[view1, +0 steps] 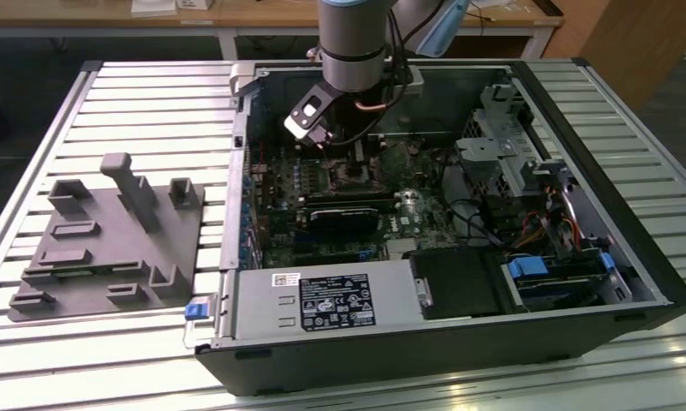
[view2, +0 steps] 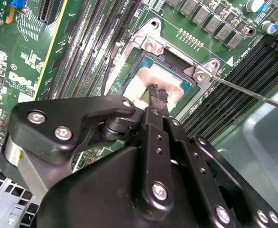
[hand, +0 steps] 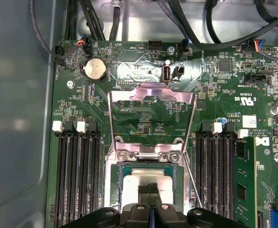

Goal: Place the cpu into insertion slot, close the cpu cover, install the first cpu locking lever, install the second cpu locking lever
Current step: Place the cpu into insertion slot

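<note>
In the far half of the open black computer case [view1: 434,360] as the exterior view shows it, placing the chip is the step in hand. The flat square cpu with its silvery-grey metal top [hand: 134,183] lies within the metal-rimmed square insertion slot [hand: 146,155]. The black two-fingered hand [hand: 151,189] has its fingers pressed together, tips on the chip's middle. The thin silver cpu cover frame [hand: 151,95] is swung open. To my eye, this step calls for the chip sitting flat and square inside the rim.
</note>
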